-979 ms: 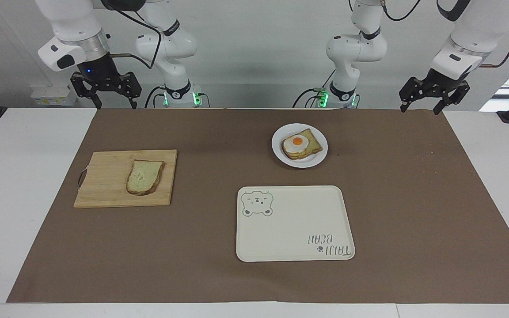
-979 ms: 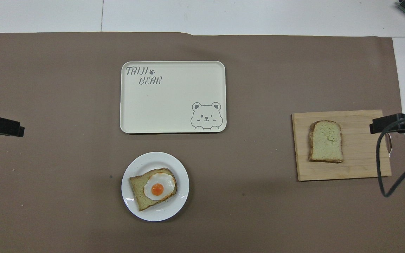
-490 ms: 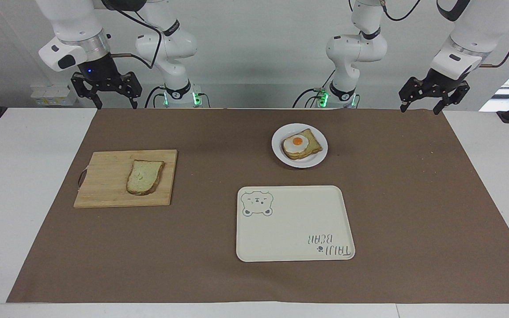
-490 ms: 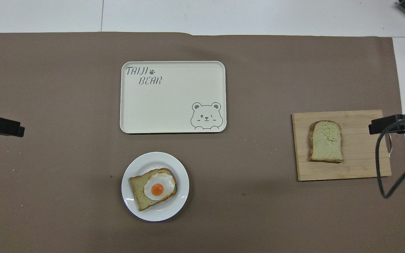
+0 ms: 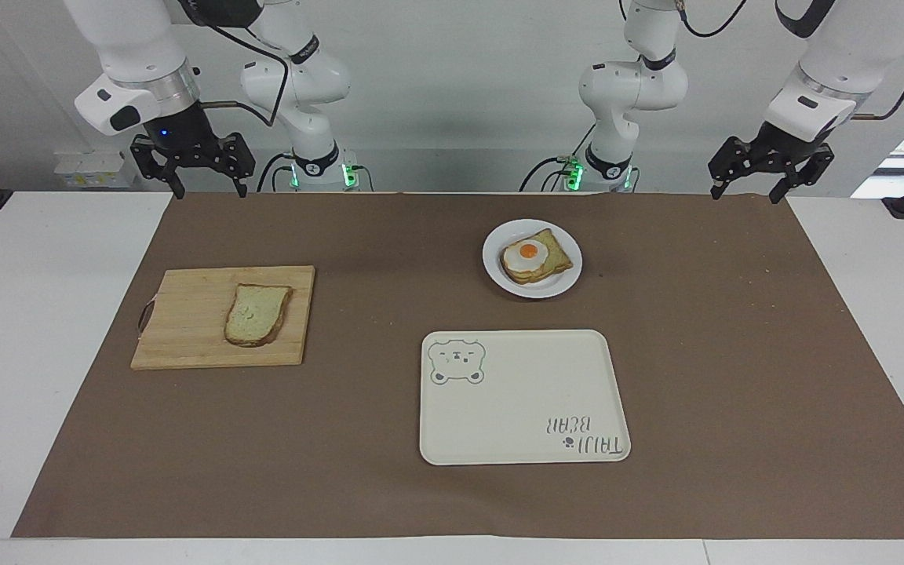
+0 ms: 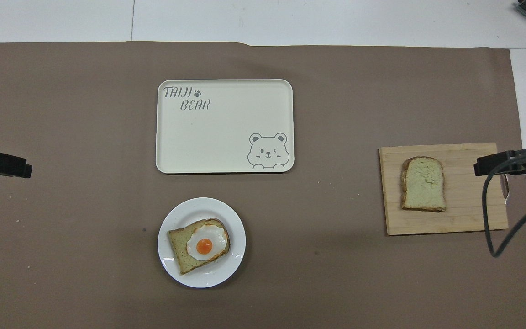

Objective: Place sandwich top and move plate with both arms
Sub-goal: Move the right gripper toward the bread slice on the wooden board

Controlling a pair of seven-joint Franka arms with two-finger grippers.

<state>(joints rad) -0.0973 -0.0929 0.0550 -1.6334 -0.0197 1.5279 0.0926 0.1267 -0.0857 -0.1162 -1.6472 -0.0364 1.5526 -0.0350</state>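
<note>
On the cutting board, the bread top is lying below and just forward of the right claw, long axis running away from the robots. That claw is hanging wide, empty. The left claw is waiting wide, well apart. The plate is holding the egg slice; the tray is sitting bare.

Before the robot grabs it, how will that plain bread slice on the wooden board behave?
The plain pale bread slice with brown crust lies flat and thin on the wooden cutting board, so it is probably light and could slide if pushed. It looks soft, so it may sag or dent when pinched.
</note>
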